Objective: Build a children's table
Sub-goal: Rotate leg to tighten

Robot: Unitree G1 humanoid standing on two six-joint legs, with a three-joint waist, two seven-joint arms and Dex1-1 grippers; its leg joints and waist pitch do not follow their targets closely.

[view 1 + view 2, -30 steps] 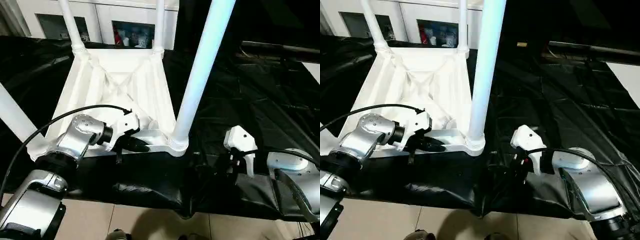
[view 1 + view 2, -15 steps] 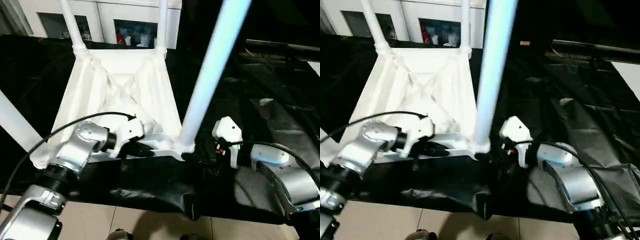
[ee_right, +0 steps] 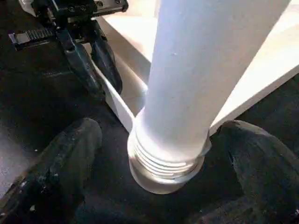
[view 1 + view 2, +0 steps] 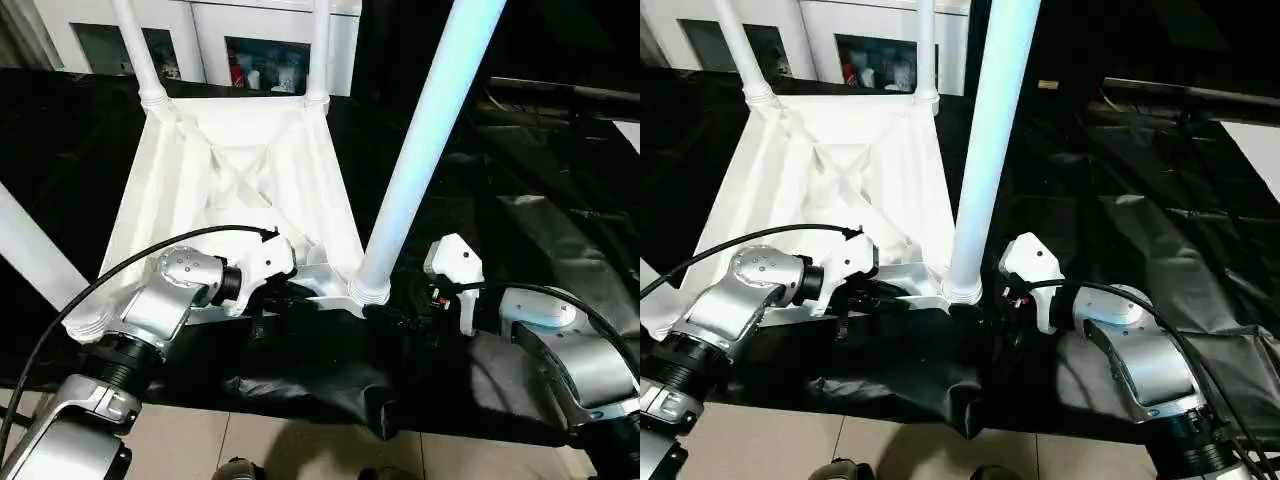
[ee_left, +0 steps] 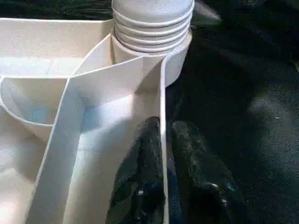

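Table top (image 4: pixel 235 190) lies upside down on black sheeting (image 4: pixel 520 190) in the centre-left of the head view, ribbed underside up, so the corner sockets face upward to take legs. Two legs (image 4: pixel 140 50) rise from the far corners at the upper edge, another crosses the left edge, and the near-right leg (image 4: pixel 420 150) stands tall through the middle of the frame, its ringed foot in the near-right socket (image 4: pixel 368 292) at lower centre.

Left gripper (image 5: pixel 164 154) sits at the top's near rim, lower left of centre. In its wrist view the jaws are narrow, one finger each side of the thin rim wall (image 5: pixel 163 93), pinching it or nearly so, probably to steady the top while the leg is worked.

Right gripper (image 3: pixel 154 154) is at lower right of centre, jaws wide, one finger on either side of the leg's ringed base without closing on it. That looks like a position for gripping and seating or turning the leg.

White cabinet (image 4: pixel 250 40) stands along the upper edge.
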